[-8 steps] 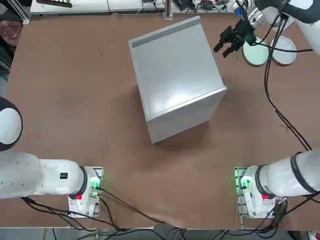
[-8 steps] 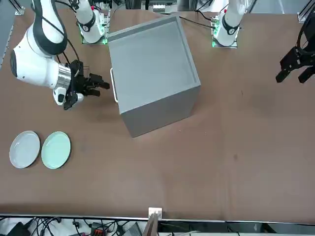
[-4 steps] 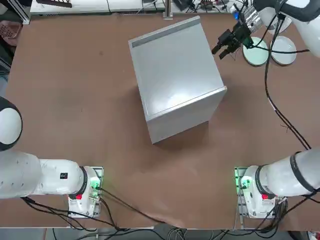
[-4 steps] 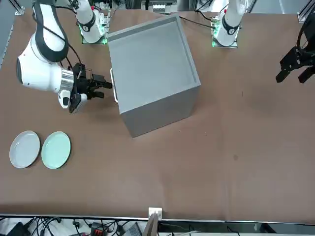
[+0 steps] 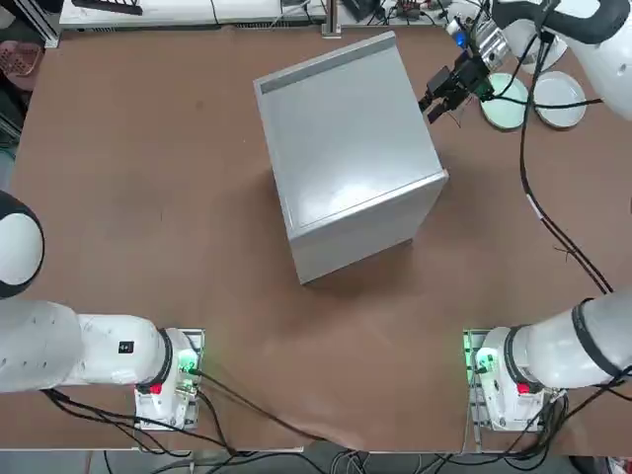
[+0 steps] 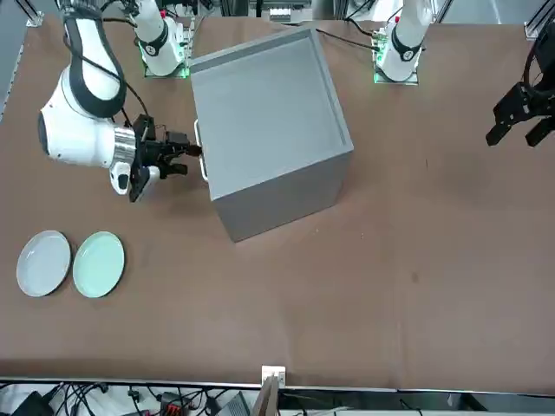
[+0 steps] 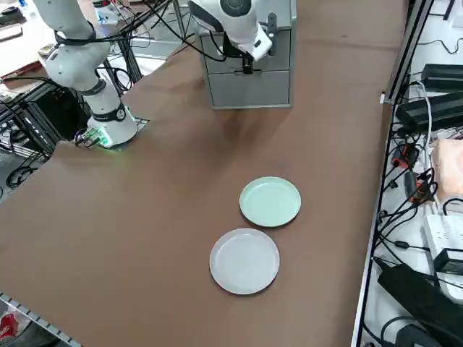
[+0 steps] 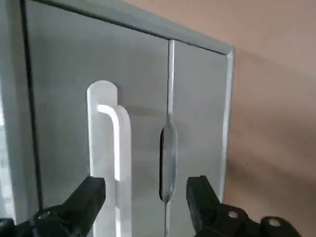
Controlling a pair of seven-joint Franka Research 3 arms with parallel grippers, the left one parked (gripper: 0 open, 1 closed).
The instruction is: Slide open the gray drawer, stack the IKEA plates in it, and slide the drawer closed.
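Black, rubber-tipped fingers (image 8: pixel 91 195) of the right gripper (image 8: pixel 145 197) stand spread as wide as they go and hold nothing. Just ahead of them is the pale bar handle (image 8: pixel 112 148) on the flat front of the gray drawer (image 8: pixel 64 64), nearer one finger than the other; whether a finger touches it cannot be told. The drawer sits shut in the big gray cabinet (image 5: pixel 346 148), and the gripper (image 6: pixel 178 156) points slanting down at that front. Well behind the gripper, apart from the cabinet, the IKEA plates lie side by side on the brown table (image 5: pixel 148 197): the mint green plate (image 7: pixel 270 201) closer, the white plate (image 7: pixel 244 260) beyond it.
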